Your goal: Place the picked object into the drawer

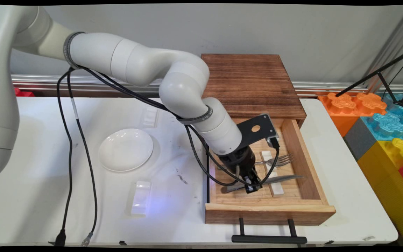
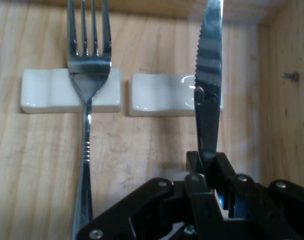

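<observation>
Down inside an open wooden drawer (image 1: 306, 164), the black gripper (image 1: 253, 184) has its fingers (image 2: 204, 170) closed narrowly on a table knife (image 2: 209, 75). Seen from the hand camera, the knife's serrated blade runs straight out ahead of the gripper, and its far part is held over a small white ceramic rest (image 2: 161, 95). To the gripper's left in that view, apart from the knife and roughly parallel to it, a metal fork (image 2: 87, 100) lies with its neck on a second white rest (image 2: 47, 91), tines pointing away. The two rests sit just beside each other in a row, with a thin gap between them. The drawer's wooden front panel stands close on the gripper's right in the hand view.

From the camera above, the drawer is pulled out of a dark wooden cabinet (image 1: 252, 84) standing on the white desk (image 1: 355, 210), and its black handle (image 1: 268, 238) overhangs the desk's near edge. Well apart from the gripper, on the open desk beyond the drawer's side, sit a white plate (image 1: 126, 149) and two clear plastic pieces, one (image 1: 141, 197) nearer the desk's front and one (image 1: 150, 116) farther back.
</observation>
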Action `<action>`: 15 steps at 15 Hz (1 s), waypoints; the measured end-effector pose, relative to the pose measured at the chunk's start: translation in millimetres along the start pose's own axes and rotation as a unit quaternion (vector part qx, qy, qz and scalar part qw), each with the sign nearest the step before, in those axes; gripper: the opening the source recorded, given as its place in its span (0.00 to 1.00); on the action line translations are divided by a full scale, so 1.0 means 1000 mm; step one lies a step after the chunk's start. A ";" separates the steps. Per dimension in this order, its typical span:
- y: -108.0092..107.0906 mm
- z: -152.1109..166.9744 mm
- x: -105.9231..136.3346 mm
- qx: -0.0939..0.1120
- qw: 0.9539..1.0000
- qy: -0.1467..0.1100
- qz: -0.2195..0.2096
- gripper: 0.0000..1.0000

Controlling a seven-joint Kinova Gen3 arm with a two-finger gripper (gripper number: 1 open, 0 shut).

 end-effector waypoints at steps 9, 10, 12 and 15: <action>-0.003 0.008 -0.005 0.001 1.000 -0.001 0.008 0.00; -0.004 0.009 -0.006 0.001 1.000 -0.001 0.009 0.00; -0.005 0.010 -0.006 0.002 1.000 -0.002 0.011 0.00; -0.006 0.010 -0.006 0.003 1.000 -0.003 0.016 1.00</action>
